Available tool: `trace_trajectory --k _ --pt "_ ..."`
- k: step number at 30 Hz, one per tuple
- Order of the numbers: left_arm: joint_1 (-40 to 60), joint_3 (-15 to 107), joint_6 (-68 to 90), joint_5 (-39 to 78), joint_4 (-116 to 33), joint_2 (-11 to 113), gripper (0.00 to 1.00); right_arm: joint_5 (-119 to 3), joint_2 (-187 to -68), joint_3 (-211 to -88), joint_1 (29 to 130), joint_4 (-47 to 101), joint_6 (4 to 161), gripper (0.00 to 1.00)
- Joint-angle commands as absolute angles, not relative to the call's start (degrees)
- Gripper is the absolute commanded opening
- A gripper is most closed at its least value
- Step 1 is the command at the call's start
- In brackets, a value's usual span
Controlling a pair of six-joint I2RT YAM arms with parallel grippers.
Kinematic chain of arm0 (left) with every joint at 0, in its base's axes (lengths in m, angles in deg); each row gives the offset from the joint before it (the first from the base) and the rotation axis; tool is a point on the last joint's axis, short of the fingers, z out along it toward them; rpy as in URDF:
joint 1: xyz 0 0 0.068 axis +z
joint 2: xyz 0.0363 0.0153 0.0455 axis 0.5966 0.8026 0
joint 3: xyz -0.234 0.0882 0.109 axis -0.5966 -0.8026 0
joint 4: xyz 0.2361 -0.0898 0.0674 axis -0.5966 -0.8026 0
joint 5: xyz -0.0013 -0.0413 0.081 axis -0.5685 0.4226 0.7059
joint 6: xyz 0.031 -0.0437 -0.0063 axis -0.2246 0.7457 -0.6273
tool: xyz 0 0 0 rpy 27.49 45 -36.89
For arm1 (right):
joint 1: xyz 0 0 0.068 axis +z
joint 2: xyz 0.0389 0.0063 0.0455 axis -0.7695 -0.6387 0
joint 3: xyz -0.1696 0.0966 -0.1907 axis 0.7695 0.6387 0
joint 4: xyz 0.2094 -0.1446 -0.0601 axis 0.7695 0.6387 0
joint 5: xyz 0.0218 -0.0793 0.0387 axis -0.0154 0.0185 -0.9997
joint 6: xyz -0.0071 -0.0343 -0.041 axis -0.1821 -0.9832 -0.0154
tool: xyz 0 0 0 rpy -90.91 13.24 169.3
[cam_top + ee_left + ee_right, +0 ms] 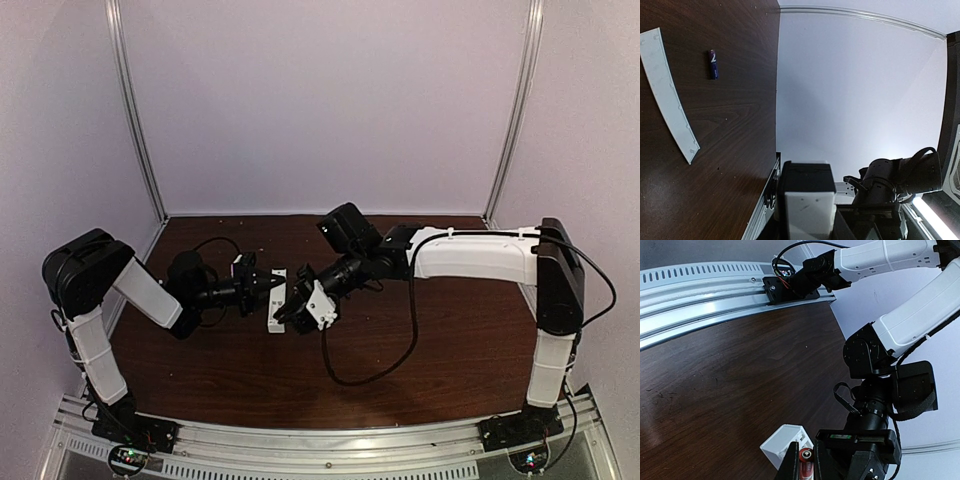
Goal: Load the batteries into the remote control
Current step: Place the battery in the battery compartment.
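Observation:
My left gripper [262, 288] is shut on the white remote control [277, 299] and holds it above the table's middle. In the left wrist view the remote [807, 212] fills the bottom between the jaws. My right gripper [806, 463] is shut on the red-orange battery [807, 459] and holds it just above the remote's open end [782, 441]. In the top view the right gripper [297, 307] touches the remote's right side. The dark blue-purple battery [713, 64] lies on the table beside the flat white cover strip [667, 95].
A black cable [372, 368] loops over the wood table in front of the right arm. A metal rail [320, 445] runs along the near edge. White walls and corner posts [140, 120] close the back and sides.

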State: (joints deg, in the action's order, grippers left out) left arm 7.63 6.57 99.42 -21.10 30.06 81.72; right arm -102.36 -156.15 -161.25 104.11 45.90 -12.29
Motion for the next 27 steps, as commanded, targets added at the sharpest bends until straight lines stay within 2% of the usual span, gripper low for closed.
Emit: trace_trajectory --k 1,11,17,21,27 --pt "7.71 7.75 100.85 -21.56 53.42 81.66 0.00 -95.10 -155.12 -159.92 105.25 48.94 -13.23 0.00" --pt "7.71 7.79 100.97 -21.32 53.42 82.07 0.00 -92.95 -153.77 -156.20 105.59 45.00 -11.36 0.00" --pt "7.71 7.79 100.95 -21.30 53.46 82.13 0.00 -93.04 -152.71 -153.52 105.50 41.94 -9.23 0.07" --pt "7.71 7.79 100.95 -21.28 53.44 82.19 0.00 -93.05 -152.65 -152.98 105.50 41.30 -8.77 0.17" --pt "7.71 7.96 100.87 -21.27 53.46 82.34 0.00 -93.03 -152.64 -152.54 105.50 40.64 -8.27 0.22"
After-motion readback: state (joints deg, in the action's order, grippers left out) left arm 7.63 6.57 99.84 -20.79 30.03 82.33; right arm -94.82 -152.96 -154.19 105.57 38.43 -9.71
